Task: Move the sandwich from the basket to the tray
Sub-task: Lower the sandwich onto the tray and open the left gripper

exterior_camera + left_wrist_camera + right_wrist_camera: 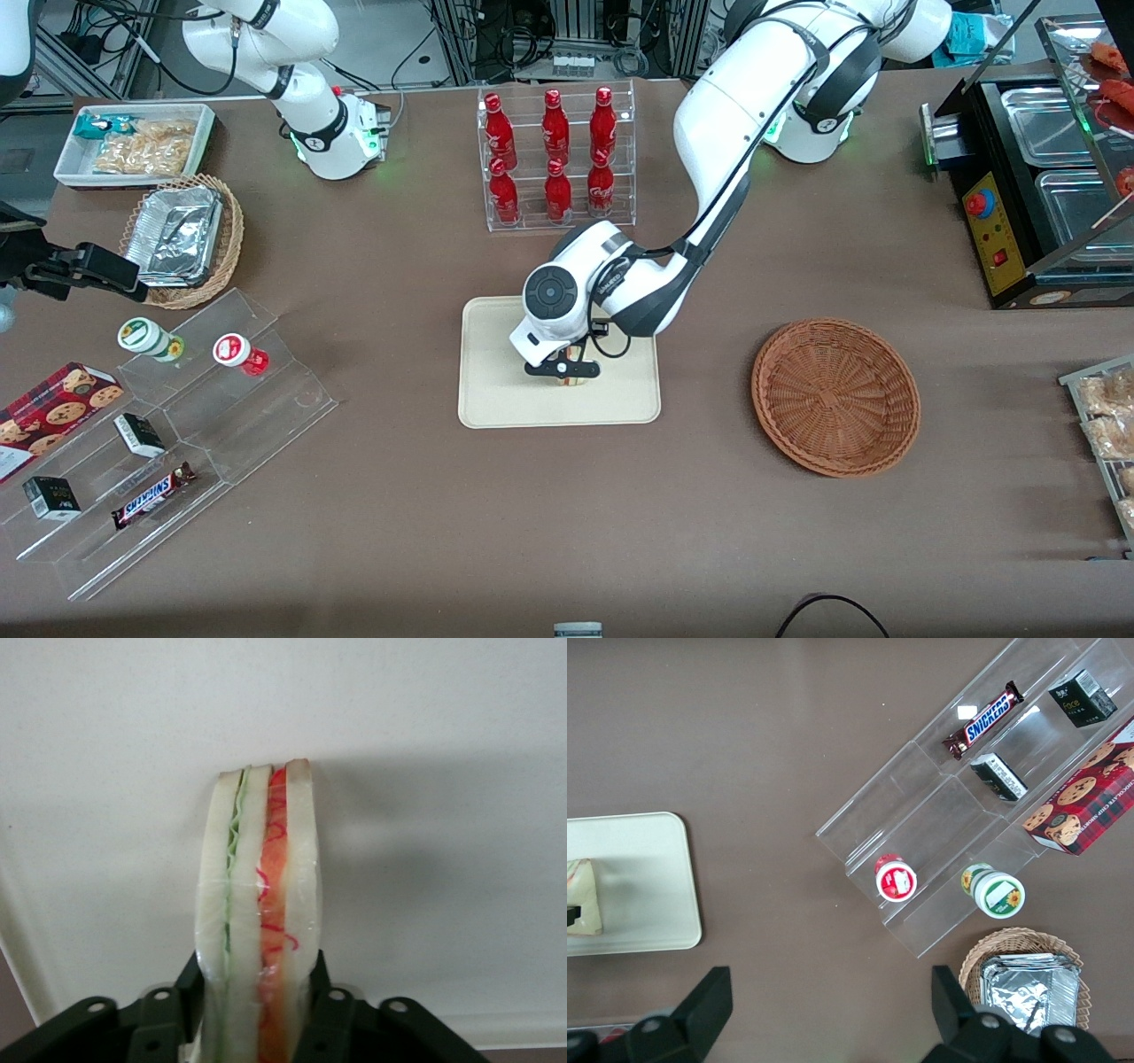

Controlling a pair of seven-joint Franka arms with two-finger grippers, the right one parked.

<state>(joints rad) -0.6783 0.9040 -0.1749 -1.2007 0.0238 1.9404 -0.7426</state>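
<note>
6 red bottles (554, 155) in rack, 2 wicker baskets (835, 395), 1 tray (496, 390), 1 sandwich (260, 921), 1 Snickers (152, 496), hand (562, 369) on sandwich

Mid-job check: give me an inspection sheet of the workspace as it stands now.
Surface: brown table.
Job's things: sandwich over the tray, clamped edge-up; basket holds nothing.
Clutter: bottle rack, acrylic snack stand, foil trays in a tan basket, snack bin.
Grippers: left arm's pincer over the tray, shut on the sandwich.
Cables: black lead at the table edge nearest the front camera.
Surroundings: food warmer at the working arm's end.
</note>
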